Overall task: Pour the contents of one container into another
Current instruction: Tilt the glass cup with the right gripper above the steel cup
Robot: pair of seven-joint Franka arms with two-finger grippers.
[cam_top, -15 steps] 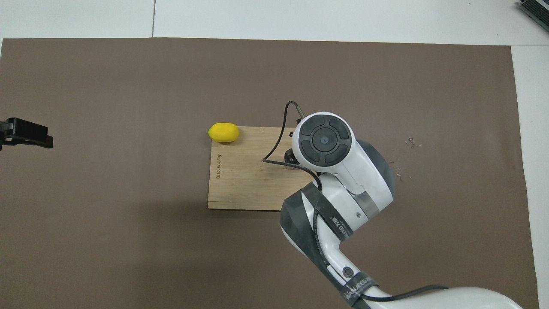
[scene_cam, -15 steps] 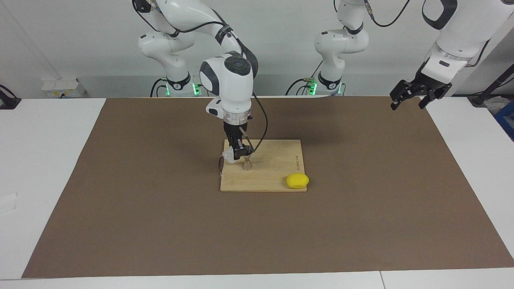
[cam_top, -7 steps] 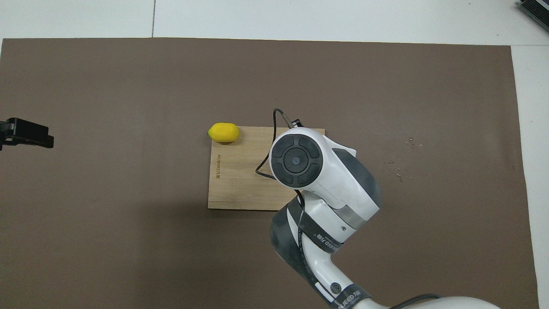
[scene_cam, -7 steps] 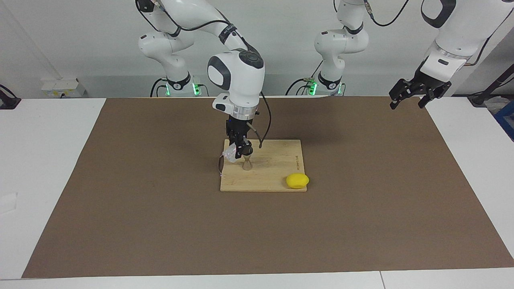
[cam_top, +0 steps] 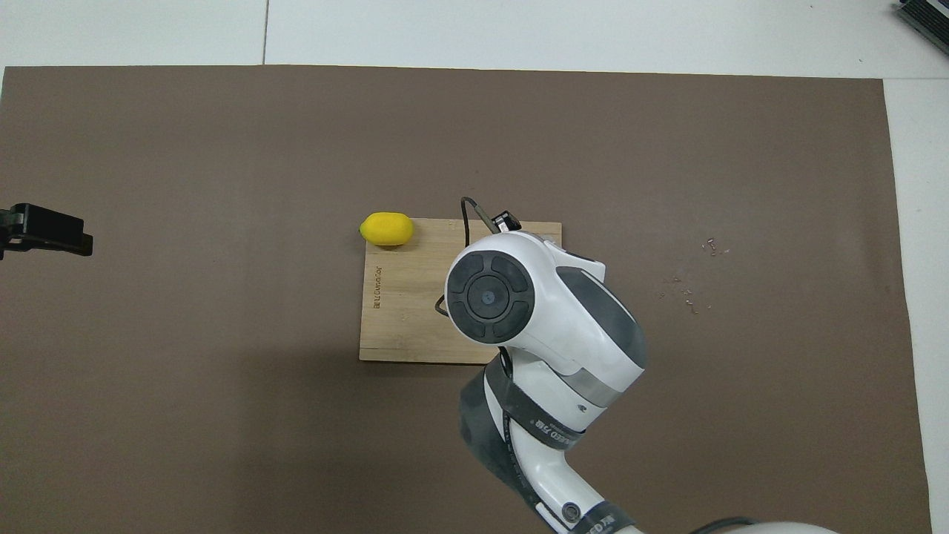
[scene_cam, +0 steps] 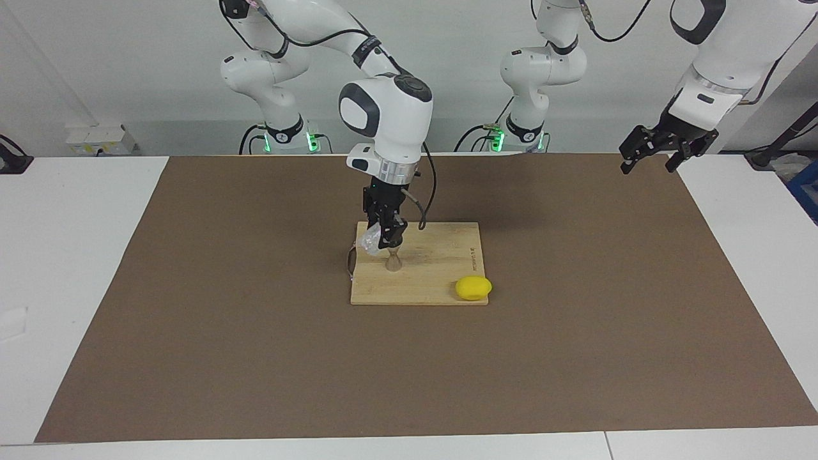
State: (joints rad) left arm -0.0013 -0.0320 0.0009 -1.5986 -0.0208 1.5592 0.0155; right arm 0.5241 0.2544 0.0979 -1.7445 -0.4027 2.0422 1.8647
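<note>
Landmark = wooden cutting board (scene_cam: pixel 441 268) mid-mat

Glass tumbler (scene_cam: pixel 369 242): clear, small, rigid, smooth wall. My read: light, slippery and breakable, so it wants a firm pinch across the side wall near mid-height, not the rim, with no squeezing harder than needed. It's up in the air, tipped on its side over the board's side toward the right arm's end, mouth leaning toward the jigger

Steel jigger (scene_cam: pixel 395 261): standing upright on the board, just below and beside the tumbler. Hourglass shape with a narrow waist and small foot, so probably light and easy to knock over. Nothing holds it, so any contact from the glass could topple it. If it needed holding, the waist is the obvious spot

Right gripper (scene_cam: pixel 385 239): clamped on the tumbler, over that same side of the board. Arm comes down steeply, wrist canted so the fingers point down and a bit sideways. In the overhead view its wrist housing hides both tumbler and jigger. Can't see any liquid or stream

Left gripper (scene_cam: pixel 652 153): fingers spread, empty, parked high well off the board toward the left arm's end of the table, waiting

Lemon (scene_cam: pixel 473 288) sits at the board's corner away from the robots, toward the left arm's end, clear of the pour
</note>
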